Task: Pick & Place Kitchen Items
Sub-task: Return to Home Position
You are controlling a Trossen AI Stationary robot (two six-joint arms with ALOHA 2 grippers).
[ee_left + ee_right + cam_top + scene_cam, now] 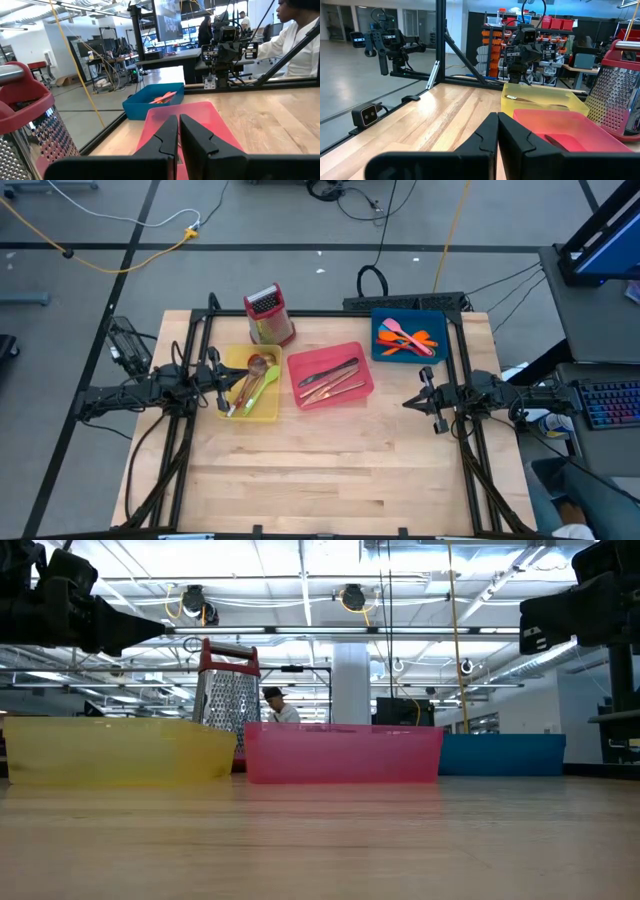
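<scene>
though poised above the wooden table point(330, 470), pinch nothing. left gripper point(178, 120): fingers pressed together, empty, raised over the left edge of the yellow rectangular plastic tray point(272, 414), aimed right. right gripper point(497, 117): pressed together too, empty, raised over bare wood just right of the pink rectangular plastic tray point(298, 400), aimed left, facing the other arm across the trays.

outward from the left gripper: green spoon point(258, 390) with wooden and copper-coloured pieces in the yellow tray, just right of the fingertips, long axes slanting near-left to far-right. next, between the two grippers, dark metal and copper-coloured cutlery point(330, 380) in the pink tray, long axes roughly left to right. farther out, orange and pink spatulas point(405, 338) in the blue rectangular bin point(440, 318), on the far side of the right gripper, long axes left to right; right arm plainly the nearer there. red-topped metal box grater point(268, 315) upright beyond the yellow tray, apart from both arms.

no utensil seen loose on the wood, so sorting judged complete. for the retreat to rest, likely draw each arm away from the trays, left arm leftward, right arm rightward; mind only the tray rim under the left fingertips.
</scene>
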